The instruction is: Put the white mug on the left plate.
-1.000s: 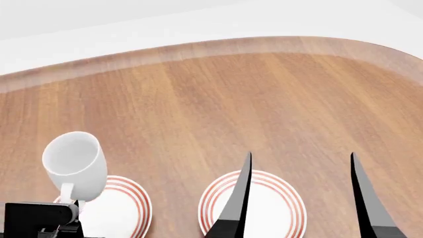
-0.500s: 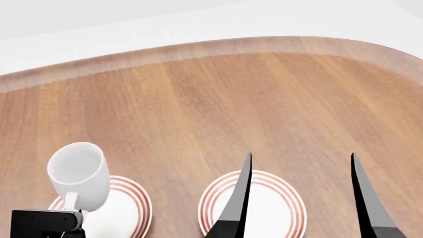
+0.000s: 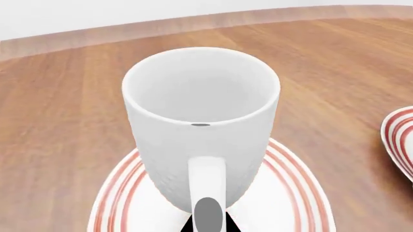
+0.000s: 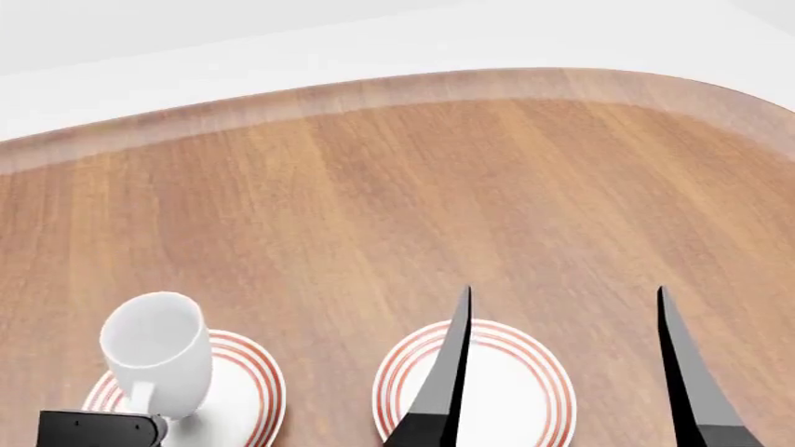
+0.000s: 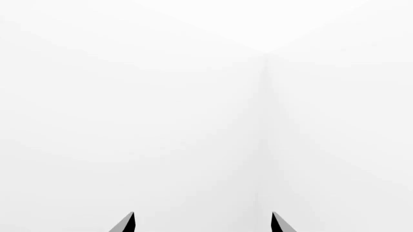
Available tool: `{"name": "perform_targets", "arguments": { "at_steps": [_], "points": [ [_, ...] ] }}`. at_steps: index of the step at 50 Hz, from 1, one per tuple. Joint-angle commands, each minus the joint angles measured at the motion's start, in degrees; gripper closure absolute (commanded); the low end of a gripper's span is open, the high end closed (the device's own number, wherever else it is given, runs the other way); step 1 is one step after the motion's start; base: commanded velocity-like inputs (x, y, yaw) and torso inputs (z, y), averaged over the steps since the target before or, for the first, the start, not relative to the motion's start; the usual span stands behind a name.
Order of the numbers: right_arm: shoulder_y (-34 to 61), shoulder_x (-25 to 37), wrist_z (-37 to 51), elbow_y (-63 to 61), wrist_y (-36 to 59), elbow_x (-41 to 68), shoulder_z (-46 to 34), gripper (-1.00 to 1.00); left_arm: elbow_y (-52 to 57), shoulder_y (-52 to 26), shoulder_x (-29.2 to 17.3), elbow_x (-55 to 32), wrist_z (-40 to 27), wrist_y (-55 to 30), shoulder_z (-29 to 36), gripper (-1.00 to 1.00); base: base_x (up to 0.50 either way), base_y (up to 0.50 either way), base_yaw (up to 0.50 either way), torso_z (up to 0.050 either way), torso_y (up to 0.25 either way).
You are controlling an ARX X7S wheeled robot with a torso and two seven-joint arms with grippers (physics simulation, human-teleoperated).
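The white mug (image 4: 159,358) is upright over the left plate (image 4: 242,391) at the lower left of the head view. My left gripper (image 4: 143,410) is shut on its white loop handle (image 3: 206,186). In the left wrist view the mug (image 3: 201,121) stands on or just above the red-ringed plate (image 3: 293,193); I cannot tell whether its base touches. My right gripper (image 4: 559,372) is open and empty, its two dark fingers raised over the right plate (image 4: 509,382). In the right wrist view its fingertips (image 5: 127,223) point at a blank white wall.
The wooden table (image 4: 410,205) stretches away behind both plates to a curved far edge against a white wall. The edge of the right plate (image 3: 399,140) shows at the side of the left wrist view.
My left gripper has lowered the white mug down and slightly right, toward the left plate. The right arm has not moved.
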Motion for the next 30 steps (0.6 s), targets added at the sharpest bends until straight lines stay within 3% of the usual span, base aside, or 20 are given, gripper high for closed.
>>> {"name": "perform_targets", "arguments": {
  "at_steps": [1,30],
  "points": [
    [-0.05,0.0,-0.11,0.0,-0.09,0.04,0.11,-1.0,-4.64,-1.1,1.44,0.93,1.37,2.17,0.18,1.0,0.0,0.0,0.0,0.0,0.0],
    [-0.01,0.0,-0.03,0.0,-0.25,-0.13,0.03,-1.0,-9.23,-2.04,2.63,1.35,2.63,3.53,0.54,1.0,0.0,0.0,0.0,0.0,0.0]
  ]
}}
